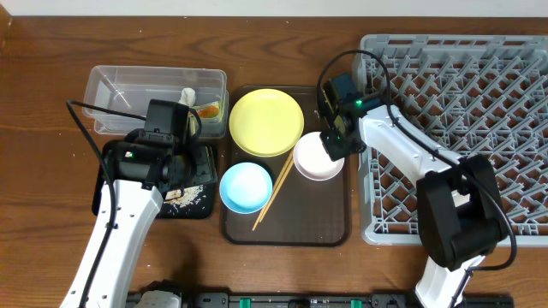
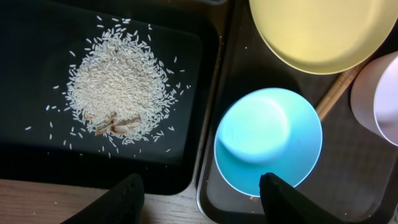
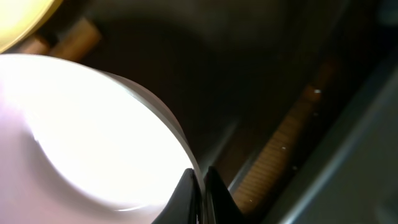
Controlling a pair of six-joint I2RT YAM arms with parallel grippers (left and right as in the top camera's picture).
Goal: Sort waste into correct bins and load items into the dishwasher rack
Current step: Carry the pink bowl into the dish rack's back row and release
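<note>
My right gripper (image 1: 336, 145) is shut on the rim of the white bowl (image 1: 315, 160), which sits on the brown tray beside the yellow plate (image 1: 266, 122). In the right wrist view both fingers pinch the thin rim of the white bowl (image 3: 81, 124). The light blue bowl (image 1: 246, 186) and the chopsticks (image 1: 272, 192) also lie on that tray. My left gripper (image 2: 202, 199) is open above the gap between the black tray (image 2: 37, 149) and the blue bowl (image 2: 268, 140), holding nothing. Rice grains (image 2: 121, 81) are heaped in the black tray.
The grey dishwasher rack (image 1: 479, 103) fills the right side, close to the brown tray (image 1: 300, 227). The clear tub (image 1: 128, 90) at the back left holds a yellow-orange wrapper (image 1: 210, 109) and a white scrap (image 1: 188, 92). My left arm hangs over the black tray.
</note>
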